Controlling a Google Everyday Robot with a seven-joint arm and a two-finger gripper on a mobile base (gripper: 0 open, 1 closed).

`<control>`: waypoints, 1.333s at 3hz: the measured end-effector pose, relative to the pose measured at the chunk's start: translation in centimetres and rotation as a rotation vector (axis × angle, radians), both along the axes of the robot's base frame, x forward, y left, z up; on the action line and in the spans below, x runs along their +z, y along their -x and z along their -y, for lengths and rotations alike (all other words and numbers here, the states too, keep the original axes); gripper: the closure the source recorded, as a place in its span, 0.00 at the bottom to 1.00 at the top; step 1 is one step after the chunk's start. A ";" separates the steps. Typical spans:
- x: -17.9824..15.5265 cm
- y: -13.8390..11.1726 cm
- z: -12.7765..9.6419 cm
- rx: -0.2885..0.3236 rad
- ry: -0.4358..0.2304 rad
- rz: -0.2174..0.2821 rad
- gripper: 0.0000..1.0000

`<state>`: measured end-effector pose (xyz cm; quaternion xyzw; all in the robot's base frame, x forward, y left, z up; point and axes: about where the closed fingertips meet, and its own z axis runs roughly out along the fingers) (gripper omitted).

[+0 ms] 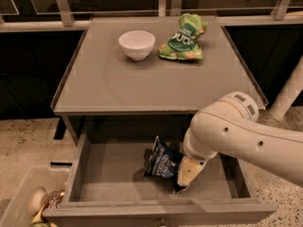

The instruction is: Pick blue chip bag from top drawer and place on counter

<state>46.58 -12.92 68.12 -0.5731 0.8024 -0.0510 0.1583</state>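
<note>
- Gripper (185,178) is reaching down into the open drawer (109,174), right of its middle and near the front wall, at the end of the white arm (236,131) that is coming in from the right.
- Blue bag (163,161) is sitting inside the drawer, just left of the gripper; its right edge is meeting the gripper's pale tip, so the two are looking in contact there.
- Whether the gripper is open, closed or clamping the bag is not showing (the arm's bulk and the bag's crumpled edge are covering that spot), so I cannot tell.
- The bag is standing up rather than lying flat: its long axis is running from the drawer's front toward its back, leaning a little to the left, with a pointed upper corner aiming at the back wall and the broader lower end resting on the drawer floor.
- Its printed face, with white lettering, is facing the front of the drawer.
- On the counter (142,84) above, a white bowl (137,44) is sitting at the back, left of centre, and a green bag (182,39) is lying just to its right.
- A pale bin (21,193) is standing on the speckled floor (28,136) to the left of the drawer, with small things inside (too blurred to name).
</note>
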 end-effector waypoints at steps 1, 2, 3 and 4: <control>-2.0 -1.3 1.4 -0.038 -0.003 0.017 0.00; -4.2 0.5 1.3 -0.054 -0.038 -0.012 0.00; -6.0 3.2 -0.3 -0.044 -0.075 -0.055 0.00; -7.0 4.3 -3.0 0.024 -0.099 -0.060 0.00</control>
